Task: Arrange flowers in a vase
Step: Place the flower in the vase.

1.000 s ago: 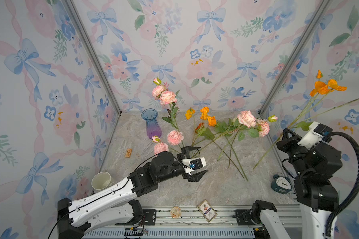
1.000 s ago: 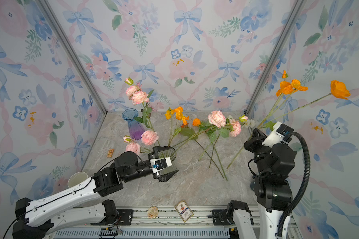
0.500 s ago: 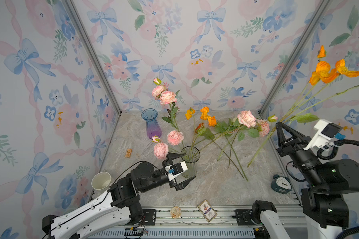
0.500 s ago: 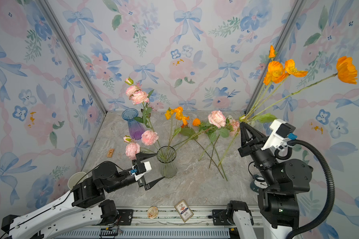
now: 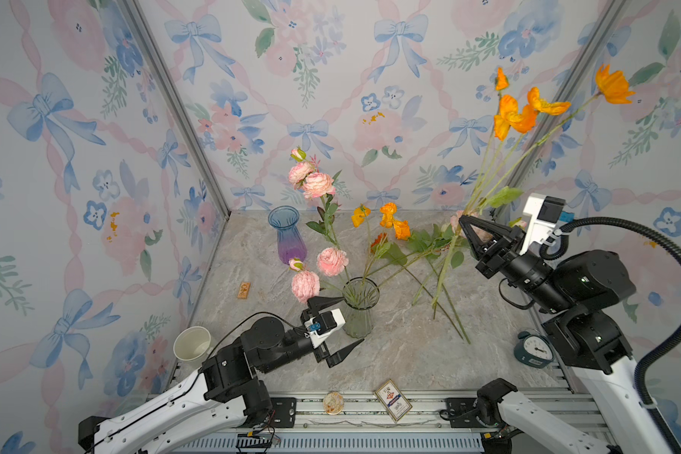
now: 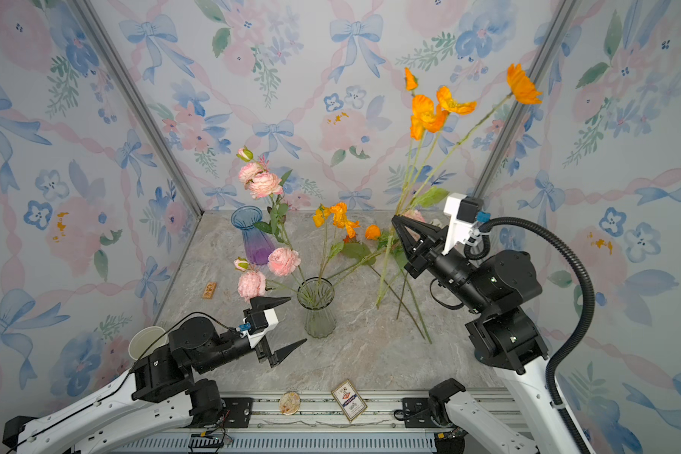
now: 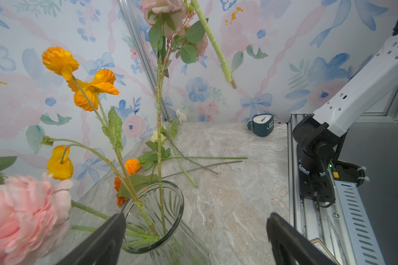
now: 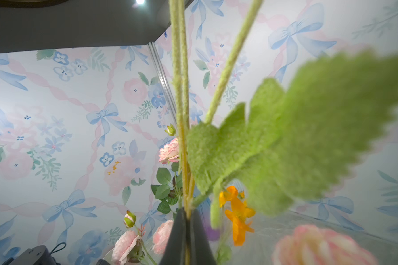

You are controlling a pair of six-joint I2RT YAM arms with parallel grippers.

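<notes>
A clear glass vase (image 5: 360,310) (image 6: 318,314) (image 7: 155,220) stands mid-table and holds pink ruffled flowers (image 5: 312,181) (image 6: 260,181) and orange poppies (image 5: 389,214). My left gripper (image 5: 350,320) (image 6: 297,320) (image 7: 195,216) is open and empty just left of the vase, one finger beside its rim. My right gripper (image 5: 461,218) (image 6: 394,218) (image 8: 186,210) is shut on the stems of an orange poppy spray (image 5: 514,114) (image 6: 429,114), held upright at the right, its cut end (image 7: 230,79) hanging in the air. More flower stems (image 5: 445,298) lie on the table.
A blue-purple vase (image 5: 288,236) stands at the back left. A paper cup (image 5: 192,343) sits at the front left, a small clock (image 5: 533,348) at the front right. A card box (image 5: 393,400) and a round disc (image 5: 333,401) rest on the front rail.
My right gripper has swung the poppy spray up from the table to nearly upright. My left gripper has drawn back off the clear vase toward the front left, still open.
</notes>
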